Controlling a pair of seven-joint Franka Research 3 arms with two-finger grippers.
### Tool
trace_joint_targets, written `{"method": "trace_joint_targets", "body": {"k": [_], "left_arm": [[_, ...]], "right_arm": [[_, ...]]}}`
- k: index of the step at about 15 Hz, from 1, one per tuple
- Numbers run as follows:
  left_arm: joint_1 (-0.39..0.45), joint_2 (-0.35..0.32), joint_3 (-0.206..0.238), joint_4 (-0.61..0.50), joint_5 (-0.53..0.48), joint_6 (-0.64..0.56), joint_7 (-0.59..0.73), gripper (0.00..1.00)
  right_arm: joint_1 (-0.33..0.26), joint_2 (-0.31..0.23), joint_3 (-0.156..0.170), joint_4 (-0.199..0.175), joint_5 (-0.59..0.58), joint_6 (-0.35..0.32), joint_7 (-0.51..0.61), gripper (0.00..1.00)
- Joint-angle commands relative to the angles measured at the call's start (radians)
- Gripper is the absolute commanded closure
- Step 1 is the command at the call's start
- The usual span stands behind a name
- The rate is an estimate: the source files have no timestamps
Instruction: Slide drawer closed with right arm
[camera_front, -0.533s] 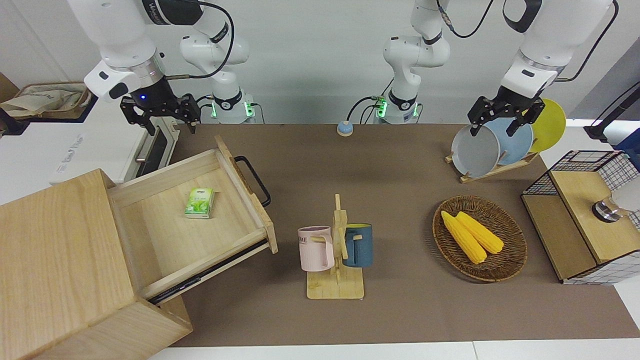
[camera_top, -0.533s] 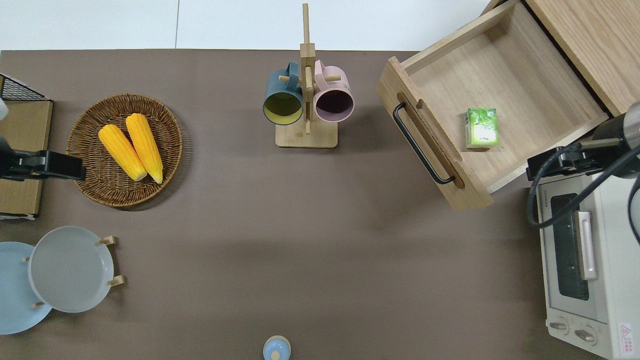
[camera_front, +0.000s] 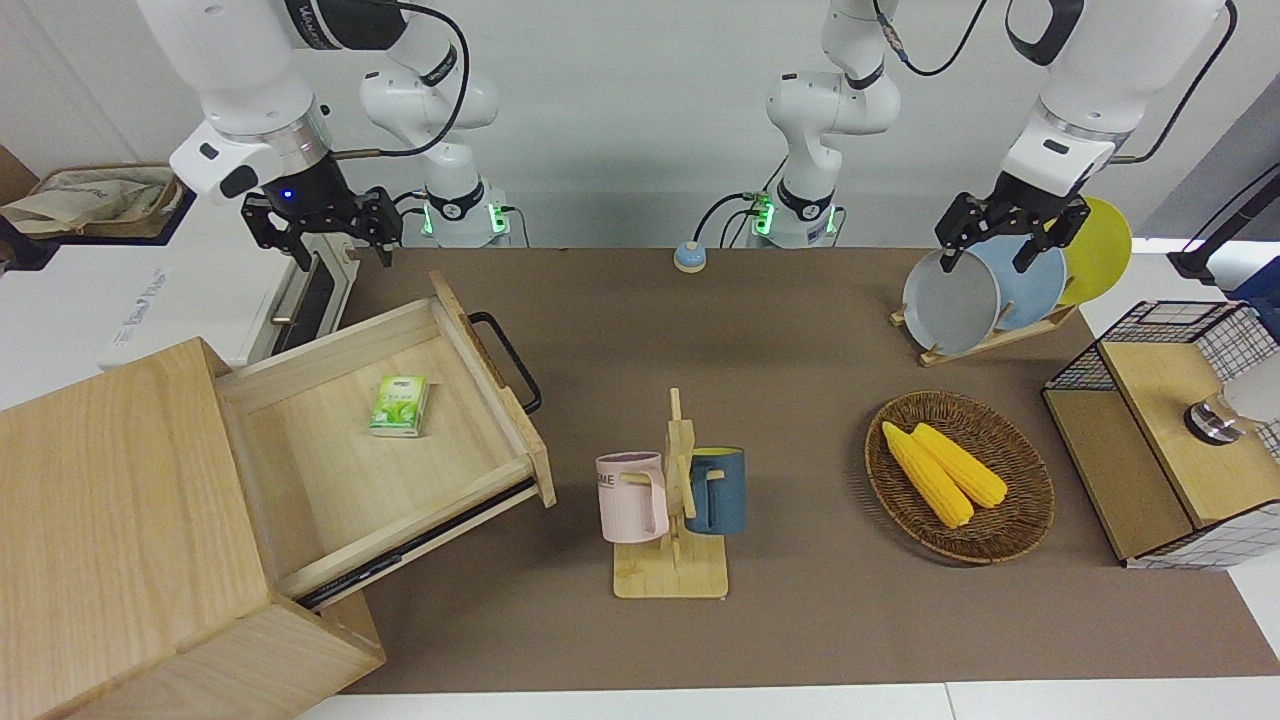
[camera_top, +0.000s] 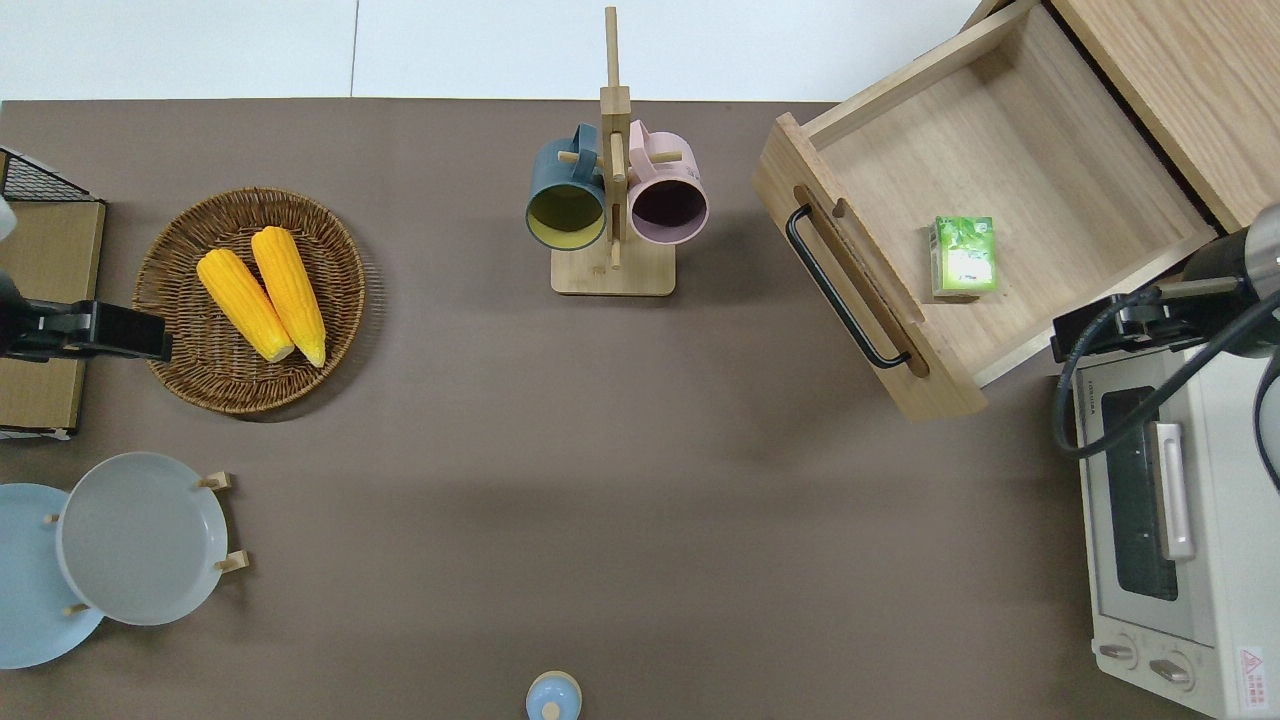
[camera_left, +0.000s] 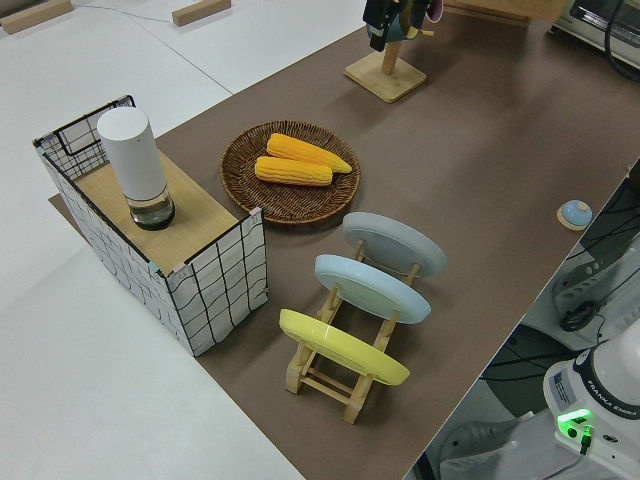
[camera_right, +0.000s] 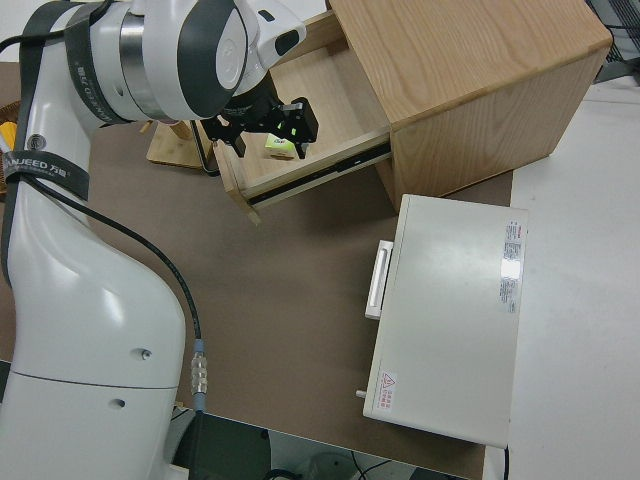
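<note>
The wide light-wood drawer (camera_front: 330, 470) stands pulled far out of the wooden cabinet (camera_front: 110, 500), with its black bar handle (camera_front: 508, 362) toward the table's middle. A green packet (camera_front: 400, 405) lies in it. It also shows in the overhead view (camera_top: 1050, 150) and the right side view (camera_right: 310, 110). My right gripper (camera_front: 342, 252) is open and empty, up in the air. The overhead view shows it (camera_top: 1125, 318) over the drawer's side wall nearest the robots, next to the toaster oven. It is apart from the handle (camera_top: 840, 290). My left arm is parked, its gripper (camera_front: 988, 258) open.
A white toaster oven (camera_top: 1170, 520) stands nearer to the robots than the drawer. A mug rack (camera_front: 672, 500) with two mugs stands beside the drawer front. A wicker basket with corn (camera_front: 958, 475), a plate rack (camera_front: 990, 290) and a wire-mesh box (camera_front: 1165, 430) are at the left arm's end.
My right gripper has shifted only a trifle. The drawer, the packet and the left arm have not moved.
</note>
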Motion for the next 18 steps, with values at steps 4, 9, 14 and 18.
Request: {"method": "trace_joint_targets", "body": {"k": [4, 9, 14, 18], "left_arm": [[-0.017, 0.013, 0.017, 0.02, 0.012, 0.0, 0.008, 0.0], [-0.017, 0.013, 0.017, 0.02, 0.012, 0.0, 0.008, 0.0], [-0.017, 0.013, 0.017, 0.02, 0.012, 0.0, 0.008, 0.0], [-0.017, 0.013, 0.017, 0.02, 0.012, 0.0, 0.008, 0.0]], "right_arm": [[-0.001, -0.008, 0.002, -0.003, -0.012, -0.012, -0.027, 0.013], [-0.003, -0.008, 0.002, -0.002, -0.011, -0.015, -0.028, 0.044], [-0.003, -0.011, 0.002, -0.002, -0.012, -0.015, -0.051, 0.928], [-0.001, -0.012, 0.003, -0.002, -0.012, -0.017, -0.051, 1.0]]}}
